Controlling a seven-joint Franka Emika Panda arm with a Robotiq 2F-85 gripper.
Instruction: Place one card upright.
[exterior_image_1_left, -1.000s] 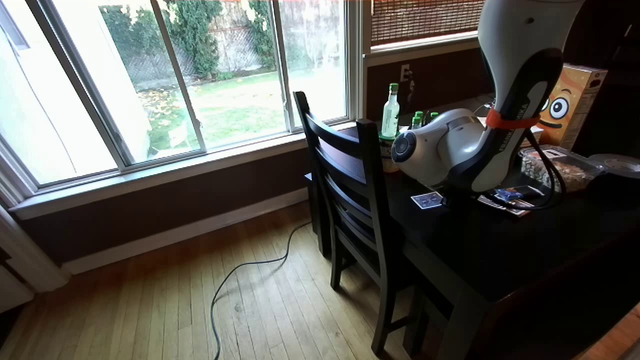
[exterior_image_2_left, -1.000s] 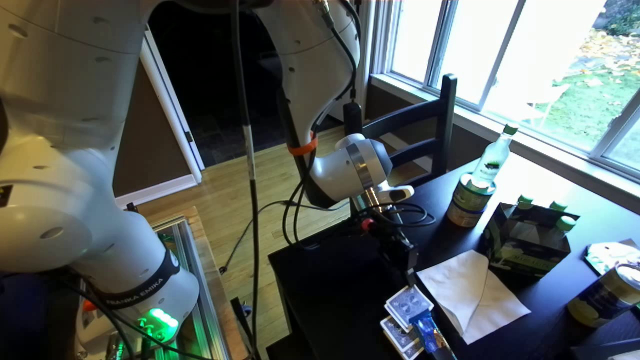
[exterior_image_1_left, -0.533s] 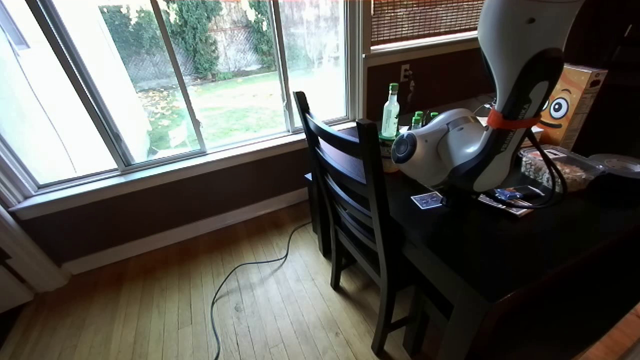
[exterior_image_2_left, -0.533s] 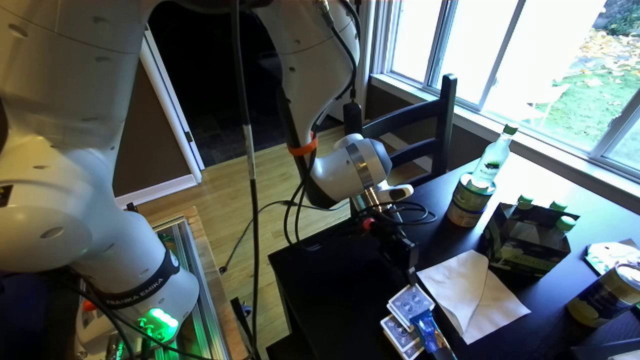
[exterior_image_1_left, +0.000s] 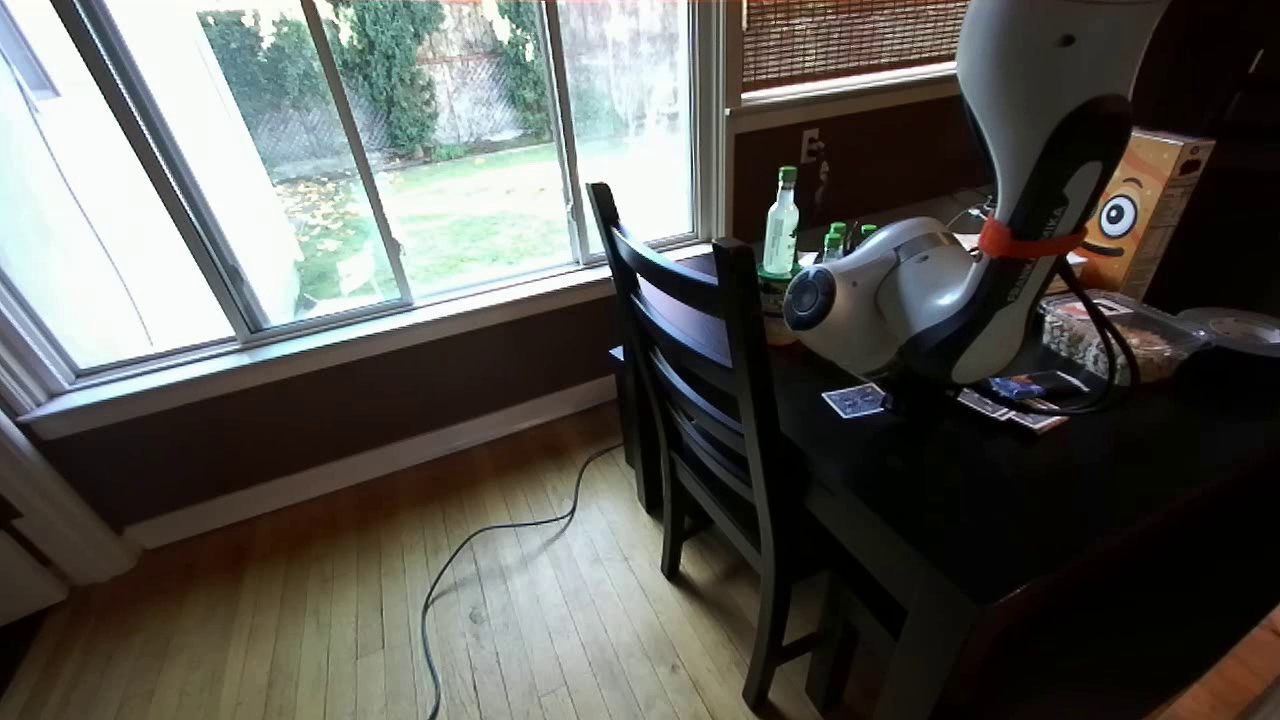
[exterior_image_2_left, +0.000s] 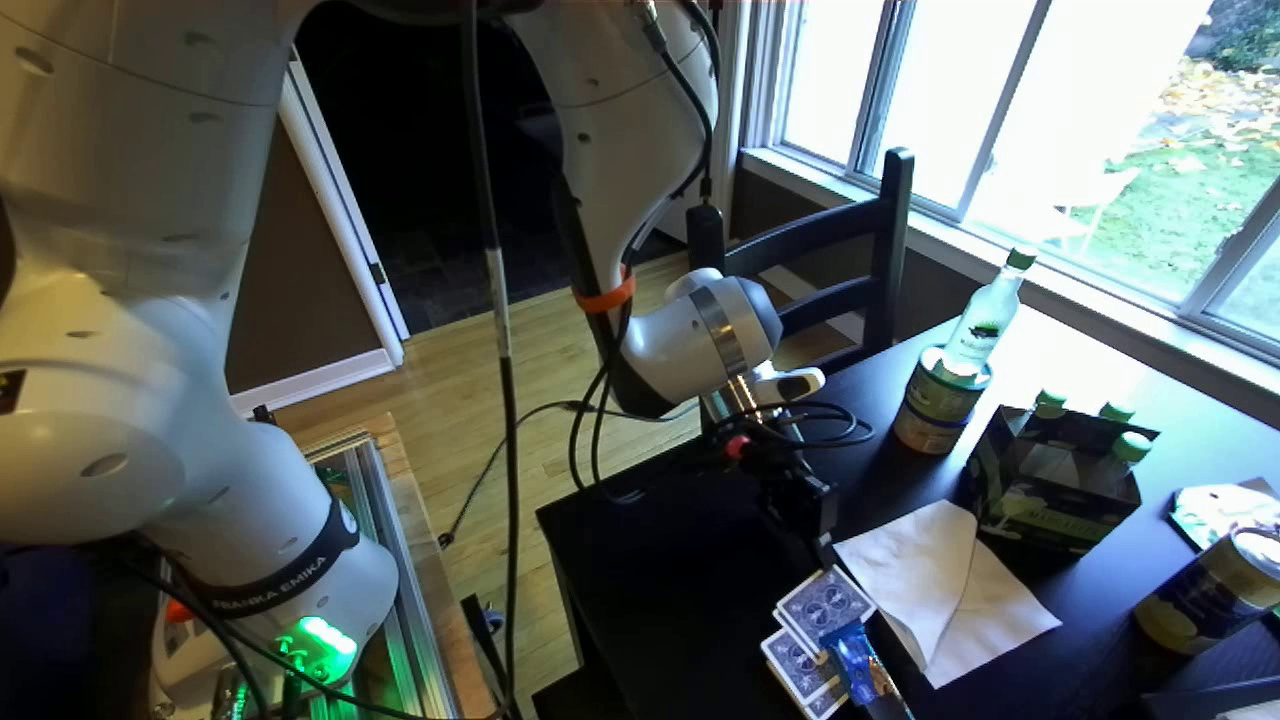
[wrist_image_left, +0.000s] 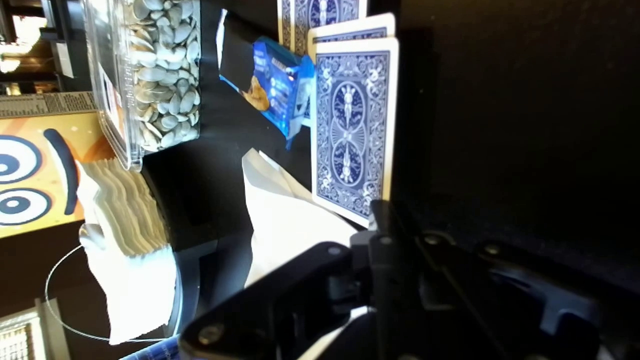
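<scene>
A blue-backed playing card (wrist_image_left: 350, 125) with a white border stands out over the other cards and looks slightly raised and tilted; it also shows in an exterior view (exterior_image_2_left: 828, 603). More blue-backed cards (wrist_image_left: 325, 12) lie overlapped flat on the table beside it. My gripper (wrist_image_left: 385, 220) looks shut at the near corner of the raised card, with that corner at its fingertips. Its fingertips show dark in an exterior view (exterior_image_2_left: 823, 550). Another blue-backed card (exterior_image_1_left: 853, 400) lies flat on the table; the wrist hides the gripper there.
A blue snack wrapper (wrist_image_left: 280, 82) lies against the cards. A white napkin (exterior_image_2_left: 950, 590) lies beside the gripper. A seed container (wrist_image_left: 162, 75), a bottle (exterior_image_2_left: 985, 325) on a can (exterior_image_2_left: 940, 405), a bottle carrier (exterior_image_2_left: 1060, 490) and a chair (exterior_image_1_left: 740, 350) stand around.
The top card has shifted slightly toward the napkin and looks a little higher, uncovering more of the cards under it. The gripper and wrist have moved only slightly.
</scene>
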